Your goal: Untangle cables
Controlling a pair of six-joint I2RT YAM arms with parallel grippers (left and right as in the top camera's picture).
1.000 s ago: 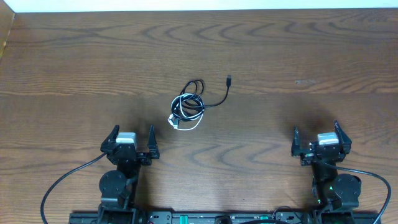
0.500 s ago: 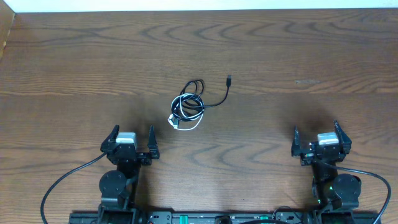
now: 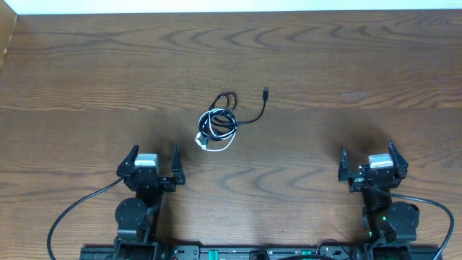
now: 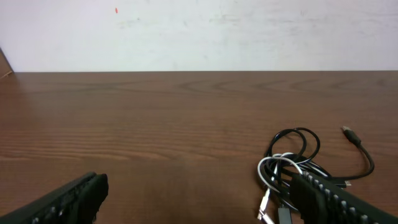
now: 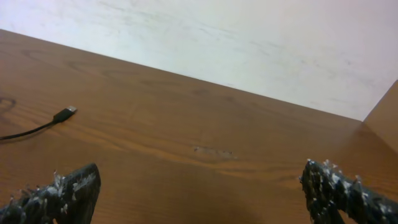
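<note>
The black cable (image 3: pixel 229 102) and the white cable (image 3: pixel 224 144) lie tangled in one small coil on the wooden table (image 3: pixel 346 58), near its middle. The black cable's free end runs right to a plug (image 3: pixel 266 92). In the left wrist view the coil (image 4: pixel 291 160) lies ahead to the right, partly behind my right finger. The black plug end also shows in the right wrist view (image 5: pixel 64 114). My left gripper (image 3: pixel 153 160) is open and empty, below and left of the coil. My right gripper (image 3: pixel 367 157) is open and empty, far to the coil's right.
Thick black wires curve from the grippers out and back to the table's front edge (image 3: pixel 72 213). A pale wall lies beyond the table's far edge (image 4: pixel 199 31). A faint scuff marks the wood at right (image 3: pixel 354 95).
</note>
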